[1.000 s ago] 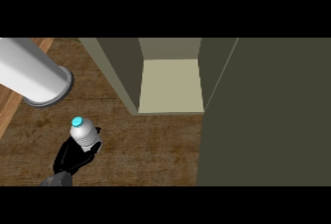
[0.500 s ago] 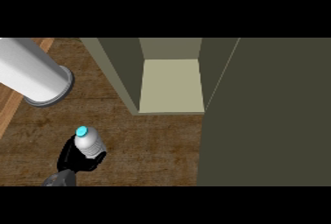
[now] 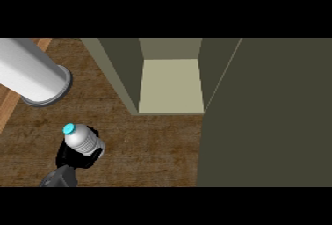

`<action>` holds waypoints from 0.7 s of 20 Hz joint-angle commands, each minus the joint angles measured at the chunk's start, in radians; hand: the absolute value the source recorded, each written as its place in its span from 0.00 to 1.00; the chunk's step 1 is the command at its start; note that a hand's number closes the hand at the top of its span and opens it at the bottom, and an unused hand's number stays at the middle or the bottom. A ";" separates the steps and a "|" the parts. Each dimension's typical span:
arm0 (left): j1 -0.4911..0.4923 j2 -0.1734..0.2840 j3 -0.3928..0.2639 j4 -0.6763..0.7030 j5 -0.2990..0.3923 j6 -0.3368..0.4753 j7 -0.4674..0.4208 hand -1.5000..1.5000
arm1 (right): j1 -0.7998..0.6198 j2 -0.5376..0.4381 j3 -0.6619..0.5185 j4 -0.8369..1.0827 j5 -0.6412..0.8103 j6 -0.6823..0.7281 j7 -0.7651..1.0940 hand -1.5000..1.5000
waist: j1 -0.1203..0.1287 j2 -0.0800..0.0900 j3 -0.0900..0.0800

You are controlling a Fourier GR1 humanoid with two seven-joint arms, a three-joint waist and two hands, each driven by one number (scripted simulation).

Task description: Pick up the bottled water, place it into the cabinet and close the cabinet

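Note:
The bottled water [image 3: 82,139], clear with a cyan cap, is at the lower left of the head view, seen from above over the wooden counter [image 3: 149,145]. My left hand [image 3: 75,160] is curled round its lower part, and the grey forearm comes in from the bottom edge. The cabinet [image 3: 117,74] stands open up and to the right of the bottle, with its pale inner shelf [image 3: 170,85] showing. Its dark door [image 3: 266,114] is swung out and fills the right side. My right hand does not show.
A large white cylinder [image 3: 31,74] lies at the upper left, close above the bottle. A lighter wooden strip [image 3: 9,105] runs along the counter's left edge. Bare counter lies between the bottle and the cabinet opening.
The bottle, held in my left hand, has shifted toward the lower edge of the view and lately a little to the left. The cabinet and its door have not moved.

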 commanded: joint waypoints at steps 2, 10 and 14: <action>0.006 -0.001 0.028 -0.018 0.061 -0.124 -0.020 1.00 | -0.009 -0.017 -0.033 0.031 -0.021 0.020 -0.032 0.00 | 0.004 0.000 -0.001; 0.095 -0.080 -0.022 -0.278 0.132 -0.055 0.169 1.00 | 0.038 -0.009 0.043 -0.076 0.012 -0.028 0.020 0.00 | 0.012 -0.005 0.000; 0.098 -0.083 -0.047 -0.407 0.162 0.007 0.293 1.00 | -0.033 -0.005 0.014 0.047 -0.011 -0.004 -0.025 0.00 | 0.011 -0.003 0.000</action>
